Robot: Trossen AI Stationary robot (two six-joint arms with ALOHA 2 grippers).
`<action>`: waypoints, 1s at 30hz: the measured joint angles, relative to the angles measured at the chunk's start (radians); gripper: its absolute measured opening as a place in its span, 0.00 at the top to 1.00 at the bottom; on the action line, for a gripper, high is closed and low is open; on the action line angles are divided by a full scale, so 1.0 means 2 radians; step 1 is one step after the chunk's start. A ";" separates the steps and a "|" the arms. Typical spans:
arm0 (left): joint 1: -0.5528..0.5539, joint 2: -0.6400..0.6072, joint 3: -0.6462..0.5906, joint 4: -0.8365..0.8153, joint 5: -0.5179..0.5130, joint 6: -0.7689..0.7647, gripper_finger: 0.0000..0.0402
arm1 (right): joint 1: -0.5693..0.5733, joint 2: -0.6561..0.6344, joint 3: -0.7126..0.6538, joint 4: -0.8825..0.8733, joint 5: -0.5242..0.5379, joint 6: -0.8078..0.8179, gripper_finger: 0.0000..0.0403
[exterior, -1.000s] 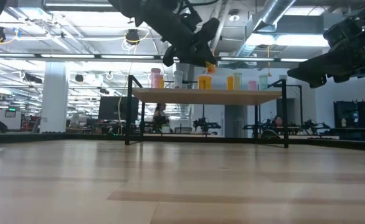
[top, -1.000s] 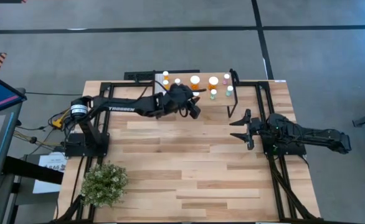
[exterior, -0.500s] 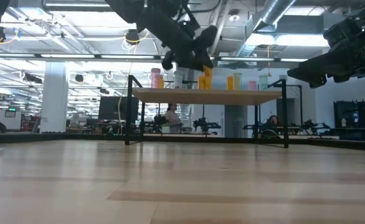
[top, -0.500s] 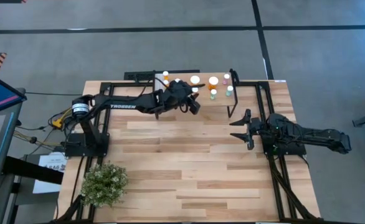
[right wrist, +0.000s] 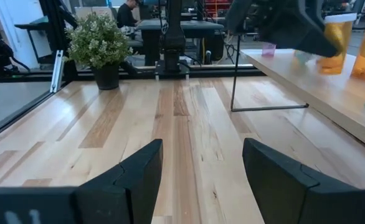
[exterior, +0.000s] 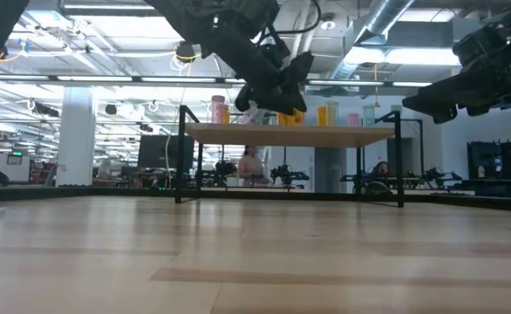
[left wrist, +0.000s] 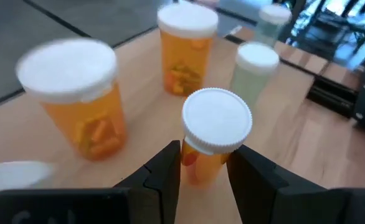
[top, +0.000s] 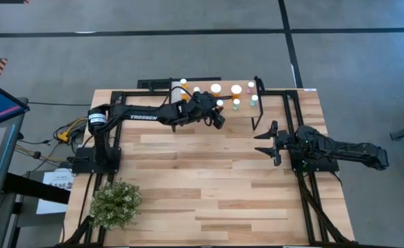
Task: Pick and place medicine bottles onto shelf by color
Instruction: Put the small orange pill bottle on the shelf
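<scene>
- The left gripper (left wrist: 204,171) is hovering over the front edge of the small raised shelf with a light wood plank top and thin black legs (top: 243,110), its two dark fingers (left wrist: 164,174) standing narrowly either side of a small orange medicine bottle with a white round cap (left wrist: 212,140).
- Whether the fingers are pressing the bottle or have just let go is not clear; the bottle is sitting upright between them, seemingly resting on the shelf top.
- Just beyond it, two larger orange white-capped bottles (left wrist: 80,93) are standing on the shelf, with a pale green bottle (left wrist: 254,68) beside them toward the shelf's right end.
- This looks like the placing step: the orange bottle is being set among the other orange ones.
- Next, the gripper would need to open a little more and draw straight back, without tipping the bottle or brushing its close neighbours.
- The right gripper (top: 271,141) is waiting, fingers wide and empty, above the table near its right edge, in front of the shelf.
</scene>
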 joint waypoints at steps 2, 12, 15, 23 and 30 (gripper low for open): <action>0.001 0.004 0.001 0.004 -0.006 0.000 0.72 | 0.000 0.000 0.000 0.000 0.000 0.000 0.39; 0.005 0.005 0.001 -0.011 -0.009 -0.004 0.72 | 0.000 0.000 0.000 0.000 0.000 0.000 0.39; 0.005 0.005 0.001 -0.015 -0.009 -0.004 0.72 | 0.000 0.000 0.000 -0.001 0.000 0.000 0.39; 0.005 0.005 0.001 -0.017 0.000 -0.003 0.72 | 0.000 0.000 0.000 -0.001 0.000 0.000 0.39; 0.005 0.005 0.001 -0.017 0.001 -0.003 0.64 | 0.000 0.000 0.000 -0.001 0.000 0.000 0.39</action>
